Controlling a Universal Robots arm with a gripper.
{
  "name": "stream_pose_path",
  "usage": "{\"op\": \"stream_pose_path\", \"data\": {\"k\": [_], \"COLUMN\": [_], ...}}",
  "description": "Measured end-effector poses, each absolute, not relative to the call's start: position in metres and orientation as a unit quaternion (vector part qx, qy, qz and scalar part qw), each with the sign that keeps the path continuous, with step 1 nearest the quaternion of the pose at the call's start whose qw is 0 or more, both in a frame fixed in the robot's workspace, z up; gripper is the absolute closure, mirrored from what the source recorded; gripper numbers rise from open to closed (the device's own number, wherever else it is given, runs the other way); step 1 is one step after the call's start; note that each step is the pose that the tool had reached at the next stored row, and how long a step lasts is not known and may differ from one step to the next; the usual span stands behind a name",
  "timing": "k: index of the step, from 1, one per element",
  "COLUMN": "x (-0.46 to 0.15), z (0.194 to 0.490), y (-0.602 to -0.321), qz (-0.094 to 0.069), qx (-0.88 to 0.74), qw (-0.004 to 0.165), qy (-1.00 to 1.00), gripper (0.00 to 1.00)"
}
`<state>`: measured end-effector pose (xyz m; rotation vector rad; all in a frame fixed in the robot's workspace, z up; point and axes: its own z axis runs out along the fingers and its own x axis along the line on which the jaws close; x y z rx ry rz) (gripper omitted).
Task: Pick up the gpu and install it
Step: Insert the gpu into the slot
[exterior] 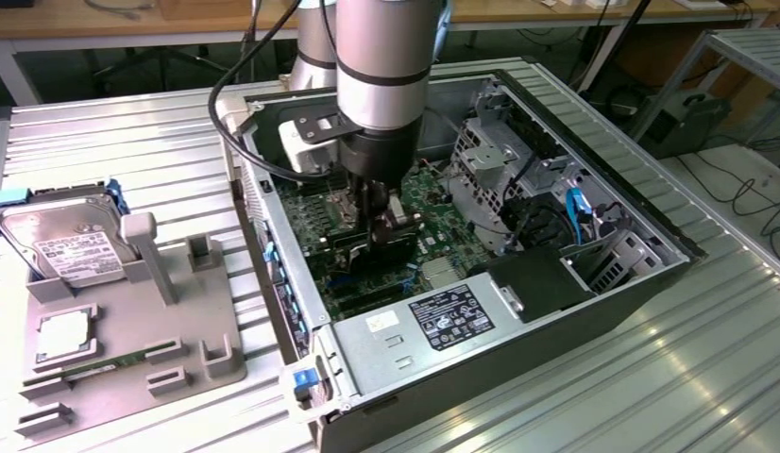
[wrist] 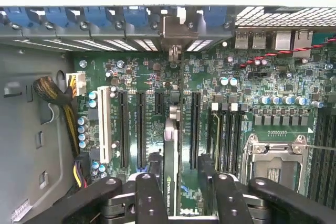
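Observation:
The gpu [wrist: 171, 171] stands on edge among the motherboard's black slots, seen along its top edge. Its silver bracket [wrist: 175, 29] meets the rear wall of the case. My gripper [wrist: 179, 174] straddles the card, with one finger [wrist: 155, 163] close against one face. The other finger [wrist: 205, 163] stands off the card, with green board showing in the gap. The jaws look open around it. In the exterior view the gripper [exterior: 385, 225] reaches down into the open computer case [exterior: 642, 274], over the motherboard [exterior: 431, 203], with the gpu [exterior: 387, 247] beneath it.
A power supply [exterior: 441, 321] fills the near end of the case, and a drive cage [exterior: 491, 160] sits at the exterior view's right. A grey fixture [exterior: 138, 321] outside holds a hard drive [exterior: 65, 241], a processor [exterior: 65, 335] and a memory stick [exterior: 107, 363]. A cable bundle [wrist: 55, 90] lies beside the slots.

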<state>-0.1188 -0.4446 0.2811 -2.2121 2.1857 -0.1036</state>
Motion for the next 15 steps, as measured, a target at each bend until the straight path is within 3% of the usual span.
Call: {"op": "stream_pose_path", "data": {"k": [1,6,15], "x": [-0.1188,-0.1188,-0.1188], "z": [0.2811,0.2811,0.2811], "y": [-0.4446,-0.4446,-0.4446], "qz": [-0.033,-0.033,-0.033], "qx": [-0.711,-0.711,-0.711], "qw": [0.015,0.015,0.015], "qy": [0.702,0.702,0.702], "gripper": [0.60,0.89,0.89]}}
